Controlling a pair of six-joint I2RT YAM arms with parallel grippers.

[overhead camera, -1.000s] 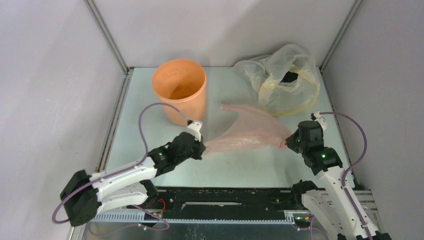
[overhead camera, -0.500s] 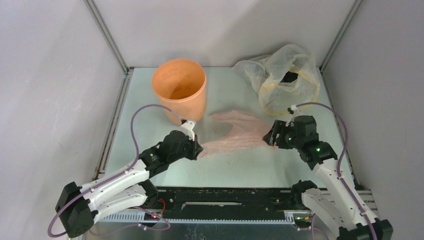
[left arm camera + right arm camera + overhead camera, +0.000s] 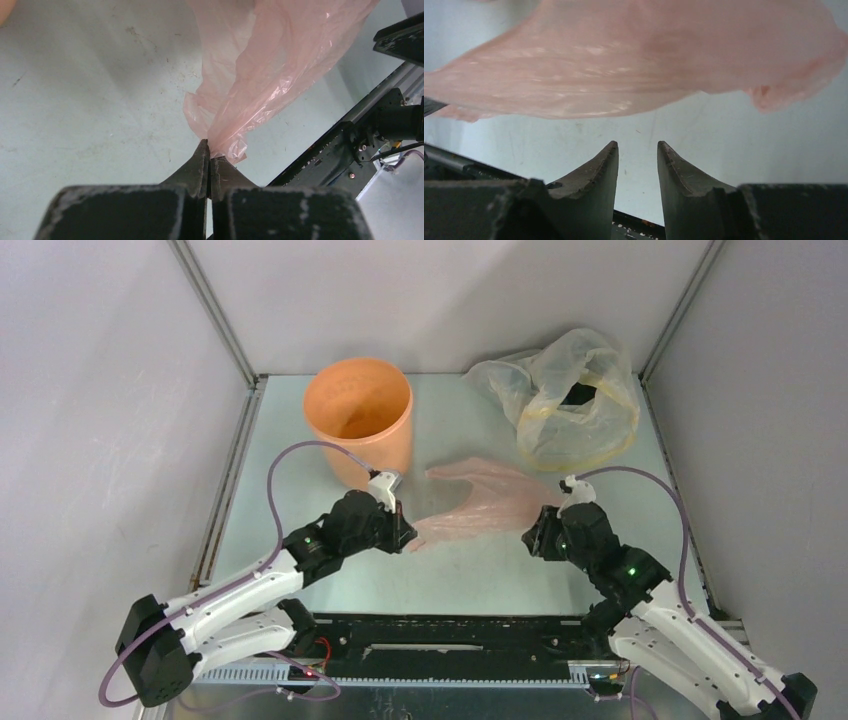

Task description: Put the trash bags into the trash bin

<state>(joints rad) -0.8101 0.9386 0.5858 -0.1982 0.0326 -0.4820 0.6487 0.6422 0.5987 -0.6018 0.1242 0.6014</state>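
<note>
Fingers of the left arm (image 3: 205, 156), on the near side and just right of the round orange plastic bin (image 3: 360, 425), are pressed together, pinching the left corner of the thin, translucent pale pink plastic bag (image 3: 480, 502). The right fingers (image 3: 610, 155), farther right of the bin, stand spread, just short of the bag's near edge. The bag stretches between them, outside the bin, with open pale green tabletop (image 3: 480, 575) on its near side. Beyond, far right of the bin, a larger clear yellowish plastic bag (image 3: 565, 400) sits by the back edge.

Crinkly translucent pink plastic bag (image 3: 480, 505), smooth orange plastic bin (image 3: 390, 445), glossy yellowish plastic bag (image 3: 560, 400), scuffed matt table (image 3: 480, 570)
</note>
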